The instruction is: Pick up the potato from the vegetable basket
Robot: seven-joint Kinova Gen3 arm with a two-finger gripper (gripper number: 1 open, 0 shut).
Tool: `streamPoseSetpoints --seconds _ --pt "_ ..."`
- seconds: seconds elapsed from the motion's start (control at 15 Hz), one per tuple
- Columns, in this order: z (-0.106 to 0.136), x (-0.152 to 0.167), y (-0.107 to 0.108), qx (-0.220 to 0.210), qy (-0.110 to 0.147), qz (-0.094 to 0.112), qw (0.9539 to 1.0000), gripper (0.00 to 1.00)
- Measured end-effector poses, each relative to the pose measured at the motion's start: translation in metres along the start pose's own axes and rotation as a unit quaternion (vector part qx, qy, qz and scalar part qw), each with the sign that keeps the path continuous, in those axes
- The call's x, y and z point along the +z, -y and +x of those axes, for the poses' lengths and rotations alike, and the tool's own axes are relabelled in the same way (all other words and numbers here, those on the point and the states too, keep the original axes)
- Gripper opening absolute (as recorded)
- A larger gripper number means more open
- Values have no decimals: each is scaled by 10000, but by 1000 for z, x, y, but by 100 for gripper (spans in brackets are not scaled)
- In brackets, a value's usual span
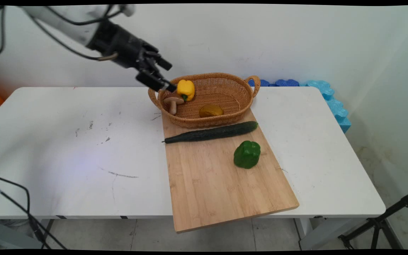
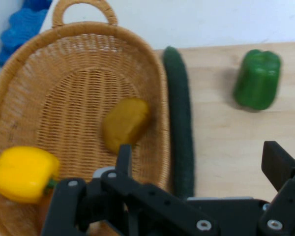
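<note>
The gripper (image 1: 162,75) hangs over the left end of the basket (image 1: 225,118), and its jaws are spread wide with nothing between them. Inside the basket lie a yellow pepper (image 1: 186,89), a brown mushroom (image 1: 173,102) and a round yellow-brown lump (image 1: 210,111). The basket sits on the far end of a wooden board (image 1: 218,184). A long cucumber (image 1: 211,132) lies just beside the basket, and a green pepper (image 1: 247,154) sits nearer on the board.

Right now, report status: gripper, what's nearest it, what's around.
Gripper open, empty, above wicker basket left rim. Nearest: yellow pepper, mushroom, both in basket with a brownish-yellow lump. Cucumber and green pepper on cutting board.
</note>
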Motion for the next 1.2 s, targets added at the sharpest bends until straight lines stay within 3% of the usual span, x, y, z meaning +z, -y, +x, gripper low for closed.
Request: streamPoseSetpoints --seconds 0.47,0.8,1.2 --pt "44 68 47 524 586 244 9966 100" --pt "60 116 78 934 1089 104 9896 100" --pt "65 163 106 1234 1474 -198 9811 100"
